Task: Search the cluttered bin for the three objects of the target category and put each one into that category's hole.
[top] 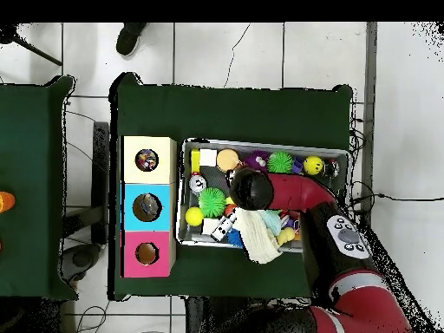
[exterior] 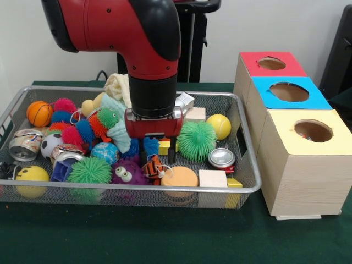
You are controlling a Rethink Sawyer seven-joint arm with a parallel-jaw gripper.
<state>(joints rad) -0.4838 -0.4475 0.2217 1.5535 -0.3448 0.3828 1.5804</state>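
The wide silver wire-mesh bin (exterior: 11,107) sits on the green table, with three wooden boxes beside it. Near the front rim, between a purple googly-eyed toy (exterior: 127,174) and an orange disc (exterior: 180,177), lies the orange tiger-striped toy (exterior: 153,166). Its white string loop (exterior: 165,171) points toward the disc; its long axis appears roughly upright, though clutter hides much. The gripper (exterior: 158,157) hangs directly above it, dark fingers spread to either side, not yet pinching. Risk: closing here could catch the blue spiky ball (exterior: 150,146) just behind, or snag the loop. Farther back stands a green spiky ball (exterior: 197,139).
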